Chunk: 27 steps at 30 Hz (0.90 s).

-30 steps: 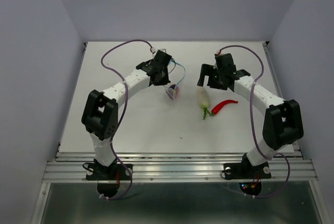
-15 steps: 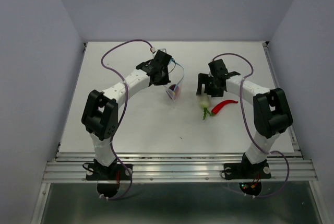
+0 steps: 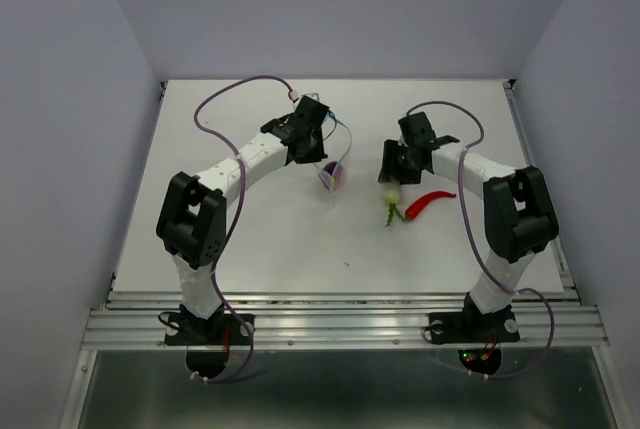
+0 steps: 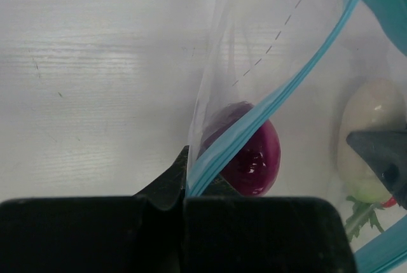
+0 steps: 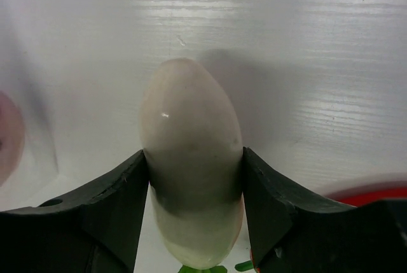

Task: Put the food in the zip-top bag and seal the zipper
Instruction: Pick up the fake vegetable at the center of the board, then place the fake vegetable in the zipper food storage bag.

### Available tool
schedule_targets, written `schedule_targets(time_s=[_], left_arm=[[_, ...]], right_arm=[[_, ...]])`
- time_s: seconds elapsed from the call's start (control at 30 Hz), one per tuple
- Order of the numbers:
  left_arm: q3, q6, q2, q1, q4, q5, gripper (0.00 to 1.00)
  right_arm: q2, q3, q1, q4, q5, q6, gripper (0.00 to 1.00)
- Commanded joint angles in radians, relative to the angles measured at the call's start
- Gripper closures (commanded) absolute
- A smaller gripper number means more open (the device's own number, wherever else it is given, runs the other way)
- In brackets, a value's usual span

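Note:
My left gripper (image 4: 186, 187) is shut on the light blue zipper (image 4: 267, 104) of the clear zip-top bag (image 4: 254, 37) and holds its mouth up; in the top view the left gripper (image 3: 312, 149) is mid-table. The dark purple ball (image 4: 251, 149) lies inside the bag (image 3: 333, 171). My right gripper (image 5: 194, 177) is shut on the white radish (image 5: 191, 139), whose green tip points toward the camera; in the top view the radish (image 3: 390, 192) lies on the table under the right gripper (image 3: 393, 171). The red chili (image 3: 427, 203) lies just right of the radish.
The white table (image 3: 260, 239) has grey walls on the left, right and back. A metal rail (image 3: 340, 327) runs along the near edge by the arm bases. Purple cables loop above both arms.
My right gripper has come down onto the radish and closed on it. The left gripper and bag have stayed put.

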Motion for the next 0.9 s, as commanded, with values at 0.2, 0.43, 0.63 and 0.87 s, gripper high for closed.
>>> schedule_targets(time_s=[0.2, 0.43, 0.63, 0.87], left_arm=[[0.056, -0.001, -0.011, 0.000, 0.011, 0.010, 1.00], [0.056, -0.004, -0.005, 0.002, 0.014, 0.019, 1.00], [0.058, -0.007, -0.004, 0.000, 0.014, 0.025, 1.00], [0.060, -0.015, -0.002, 0.000, 0.017, 0.033, 1.00]], right_arm=[[-0.265, 0.098, 0.004, 0.324, -0.090, 0.077, 0.68], [-0.329, 0.042, 0.004, 0.662, -0.153, 0.191, 0.69], [-0.325, -0.060, 0.044, 1.005, -0.161, 0.295, 0.70], [-0.266, -0.081, 0.093, 1.187, -0.115, 0.301, 0.70]])
